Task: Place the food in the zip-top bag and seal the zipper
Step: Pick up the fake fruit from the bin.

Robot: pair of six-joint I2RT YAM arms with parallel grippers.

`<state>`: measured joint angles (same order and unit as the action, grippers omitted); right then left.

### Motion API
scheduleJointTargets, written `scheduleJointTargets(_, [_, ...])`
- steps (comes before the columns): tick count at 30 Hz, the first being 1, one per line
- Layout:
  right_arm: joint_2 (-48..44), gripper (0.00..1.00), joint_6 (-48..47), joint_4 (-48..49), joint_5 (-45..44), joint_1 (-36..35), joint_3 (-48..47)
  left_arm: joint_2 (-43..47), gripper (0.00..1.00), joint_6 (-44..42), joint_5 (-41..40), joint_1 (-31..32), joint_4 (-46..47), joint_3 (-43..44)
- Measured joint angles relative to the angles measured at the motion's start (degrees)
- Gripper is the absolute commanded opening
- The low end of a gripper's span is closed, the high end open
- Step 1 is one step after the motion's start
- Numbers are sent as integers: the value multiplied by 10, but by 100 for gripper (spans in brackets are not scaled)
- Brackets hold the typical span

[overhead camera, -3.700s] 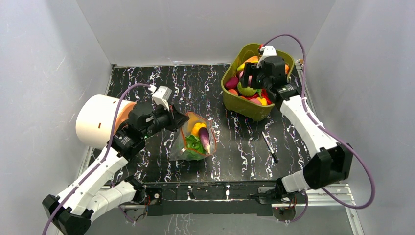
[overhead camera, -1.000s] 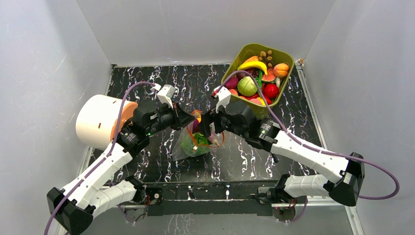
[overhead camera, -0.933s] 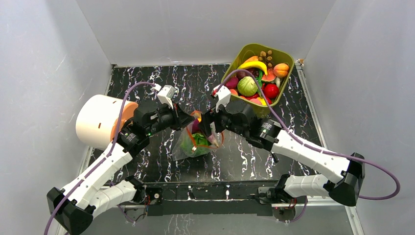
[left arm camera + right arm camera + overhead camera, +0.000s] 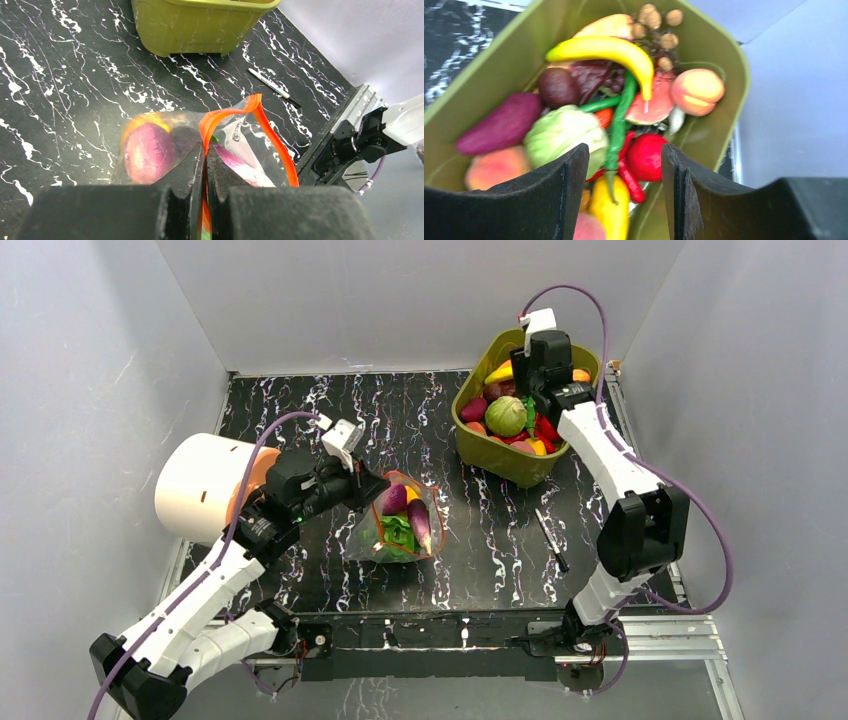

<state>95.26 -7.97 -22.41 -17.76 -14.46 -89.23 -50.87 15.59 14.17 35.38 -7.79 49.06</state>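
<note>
Top external: fixed, high behind both arm bases, tilted down and forward; distant, taking in the whole table (image 4: pixel 300 410) and both arms.
Left wrist: on the left gripper (image 4: pixel 205 155), low, sighting along its fingers across the table toward the right side; very near the zip-top bag (image 4: pixel 240 140).
Right wrist: on the right gripper (image 4: pixel 624 152), facing steeply down into the green tub (image 4: pixel 724 60); close.
Shared: top and left wrist show bag, tub and pen (image 4: pixel 275 89); top and right wrist share the tub's contents.
</note>
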Motion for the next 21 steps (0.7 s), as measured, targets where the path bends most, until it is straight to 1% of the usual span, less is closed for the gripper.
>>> scheduleJointTargets(2, [17, 52, -12, 3, -9, 13, -14, -2, 0, -8, -3, 0, 1, 0])
scheduleJointTargets(5, [71, 53, -44, 21, -24, 37, -55, -10, 0, -24, -17, 0, 7, 0])
scheduleJointTargets(9, [143, 58, -88, 19, -45, 59, -92, -30, 0, -41, -40, 0, 9, 15])
scheduleJointTargets(14, [223, 62, -146, 5, -65, 75, -162, -32, 0, -56, -65, 0, 13, 25])
scheduleJointTargets(18, [266, 64, -195, -2, -79, 80, -206, -35, 0, -57, -73, 0, 13, 31])
scheduleJointTargets(19, [273, 66, -206, -2, -80, 82, -212, -38, 0, -57, -73, 0, 13, 33])
scheduleJointTargets(21, [285, 71, -227, -2, -80, 84, -217, -47, 0, -57, -73, 0, 14, 37])
